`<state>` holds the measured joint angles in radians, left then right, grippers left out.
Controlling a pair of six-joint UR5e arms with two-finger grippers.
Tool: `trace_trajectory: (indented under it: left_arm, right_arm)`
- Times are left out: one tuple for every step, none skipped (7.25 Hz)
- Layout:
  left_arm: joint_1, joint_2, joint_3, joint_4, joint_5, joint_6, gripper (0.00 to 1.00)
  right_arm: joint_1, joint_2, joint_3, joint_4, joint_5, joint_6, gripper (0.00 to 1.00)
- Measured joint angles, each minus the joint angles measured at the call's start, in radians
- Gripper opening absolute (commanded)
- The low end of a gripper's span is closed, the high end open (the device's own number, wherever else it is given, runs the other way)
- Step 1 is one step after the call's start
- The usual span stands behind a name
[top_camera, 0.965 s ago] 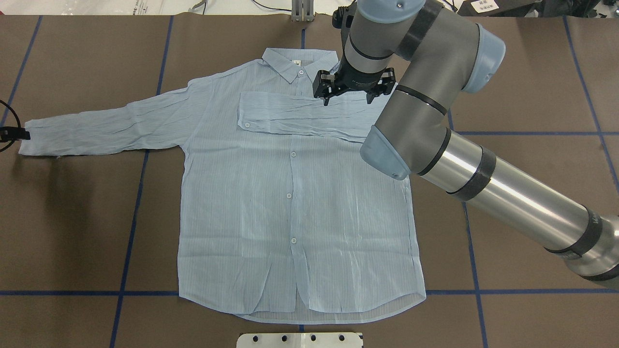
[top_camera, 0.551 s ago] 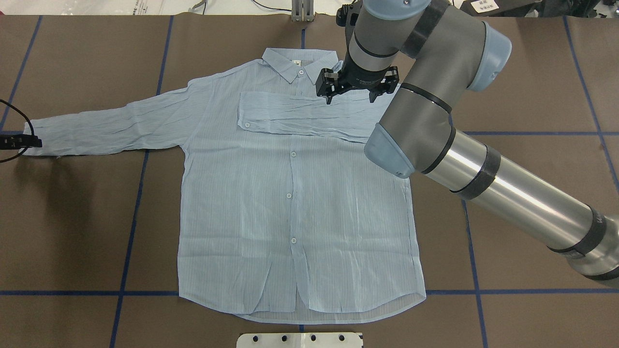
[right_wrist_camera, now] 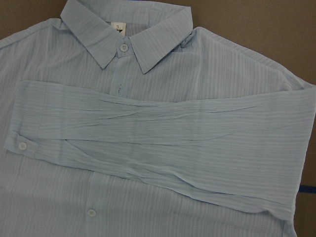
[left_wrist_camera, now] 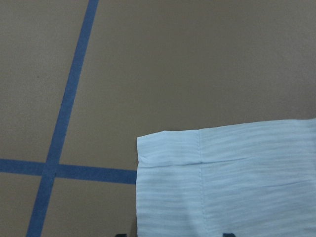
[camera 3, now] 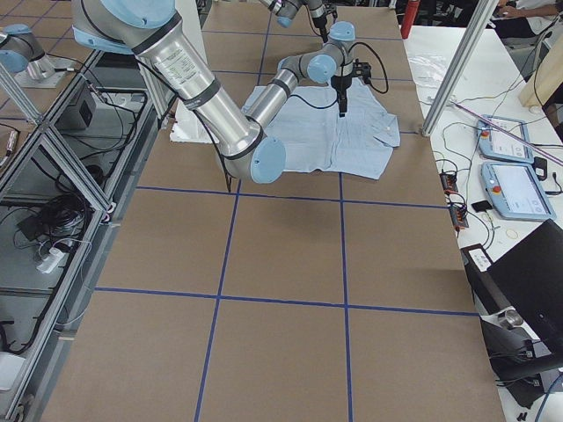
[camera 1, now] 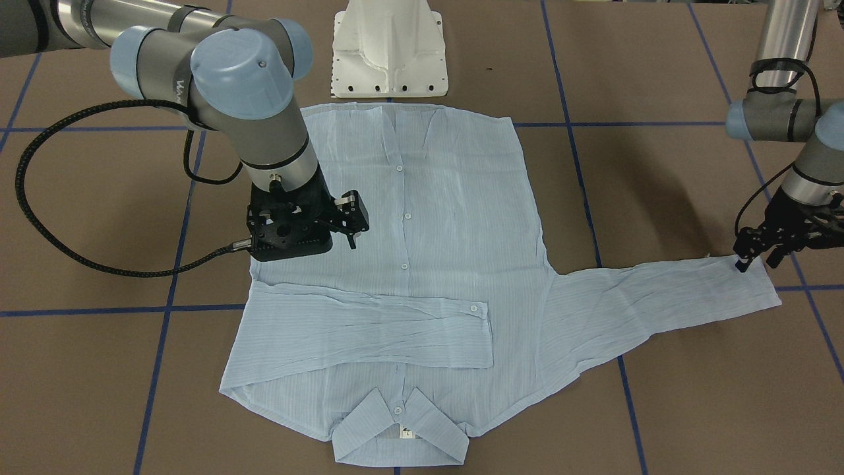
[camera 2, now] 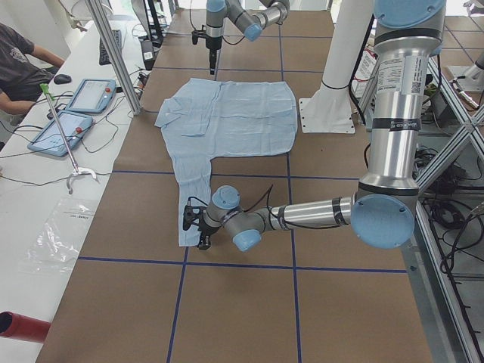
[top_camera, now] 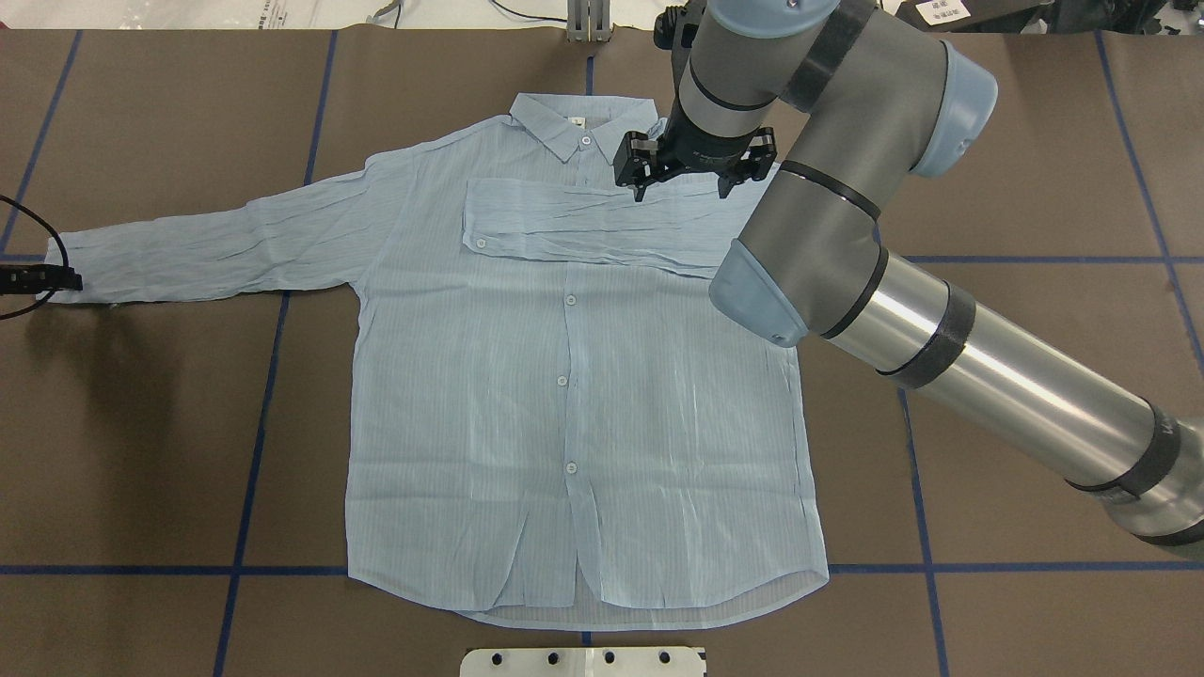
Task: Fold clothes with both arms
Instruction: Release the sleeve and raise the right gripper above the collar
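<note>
The shirt (top_camera: 489,395) in the middle of the overhead view is pale blue with fine lighter stripes. Its small buttons (top_camera: 569,299) are white, and so is the neck label (top_camera: 578,120) at upper centre, which bears a dark mark. The desk (top_camera: 141,423) is matt brown, crossed by a grid of blue tape lines (top_camera: 246,470). The right arm (top_camera: 988,376), at lower right, is silver-grey with black bands and light blue joint caps (top_camera: 959,113). The right pincer (top_camera: 682,193) is black, as are the left pincer (camera 1: 756,264) at the front-facing view's right edge and the looping cable (camera 1: 39,218) at its left. The pedestal base (camera 1: 389,53) is white.
</note>
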<state>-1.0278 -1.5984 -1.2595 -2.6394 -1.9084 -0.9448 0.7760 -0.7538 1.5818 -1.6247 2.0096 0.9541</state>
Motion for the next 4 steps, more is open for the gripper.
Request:
trace_trajectory:
  left_arm:
    - [0.000, 0.000, -0.003, 0.002, 0.000, 0.001, 0.71]
    - [0.000, -0.001, -0.007, 0.004, -0.002, 0.003, 0.71]
    - [0.000, -0.001, -0.009, 0.006, -0.002, 0.005, 0.71]
    - [-0.002, 0.000, -0.010, 0.007, -0.002, 0.007, 0.70]
  right_arm:
    - [-0.001, 0.000, 0.000, 0.000, 0.000, 0.000, 1.00]
    - [-0.001, 0.000, 0.000, 0.000, 0.000, 0.000, 1.00]
    - [-0.001, -0.002, -0.001, 0.001, 0.000, -0.001, 1.00]
    - [-0.001, -0.005, -0.001, 0.002, 0.000, -0.001, 1.00]
